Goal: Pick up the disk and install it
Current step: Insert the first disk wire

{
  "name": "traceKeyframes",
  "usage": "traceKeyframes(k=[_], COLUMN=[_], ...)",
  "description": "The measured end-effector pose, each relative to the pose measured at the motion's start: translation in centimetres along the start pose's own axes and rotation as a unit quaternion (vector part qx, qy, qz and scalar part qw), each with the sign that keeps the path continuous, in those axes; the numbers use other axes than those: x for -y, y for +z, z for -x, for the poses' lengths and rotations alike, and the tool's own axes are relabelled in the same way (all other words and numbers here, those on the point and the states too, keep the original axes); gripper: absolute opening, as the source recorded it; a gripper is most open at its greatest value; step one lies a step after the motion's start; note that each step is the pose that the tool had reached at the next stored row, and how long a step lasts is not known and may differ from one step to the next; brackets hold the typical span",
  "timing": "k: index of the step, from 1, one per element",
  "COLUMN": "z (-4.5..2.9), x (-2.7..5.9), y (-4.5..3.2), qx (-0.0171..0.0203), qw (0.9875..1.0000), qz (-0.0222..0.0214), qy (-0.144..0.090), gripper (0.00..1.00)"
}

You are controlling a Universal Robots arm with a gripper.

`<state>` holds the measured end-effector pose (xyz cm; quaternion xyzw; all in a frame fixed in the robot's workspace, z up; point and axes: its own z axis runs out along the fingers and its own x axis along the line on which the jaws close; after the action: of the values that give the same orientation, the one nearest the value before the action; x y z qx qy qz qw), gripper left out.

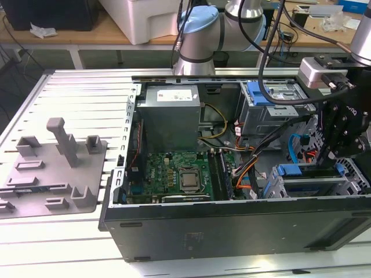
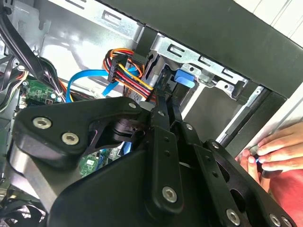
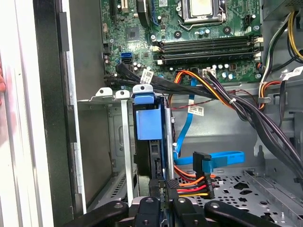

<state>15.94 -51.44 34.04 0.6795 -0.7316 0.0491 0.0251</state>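
Disk [image 3: 150, 125], a flat silver drive in a blue plastic carrier, stands on edge in the grey metal bay [image 3: 111, 142], long axis running straight ahead of the black gripper [image 3: 161, 201], whose jaws pinch its near edge.

A slatted metal worktable [image 1: 75, 87] stands before a wooden bench [image 1: 104, 35] along the back.

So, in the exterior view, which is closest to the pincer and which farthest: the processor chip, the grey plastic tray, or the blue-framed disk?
1. The disk, in the drive cage right beside the pincer.
2. The processor chip, on the motherboard, near the exterior view's middle.
3. The grey plastic tray, outside the case, at far left.
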Motion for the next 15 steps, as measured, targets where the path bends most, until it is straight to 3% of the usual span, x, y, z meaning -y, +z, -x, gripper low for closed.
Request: traceKeyframes(k=[15], z=[-0.04], x=[0.07], y=[-0.23], qx=[-0.0003], qw=[1.0], qz=[0.0004], qy=[0.002], gripper=[0.17])
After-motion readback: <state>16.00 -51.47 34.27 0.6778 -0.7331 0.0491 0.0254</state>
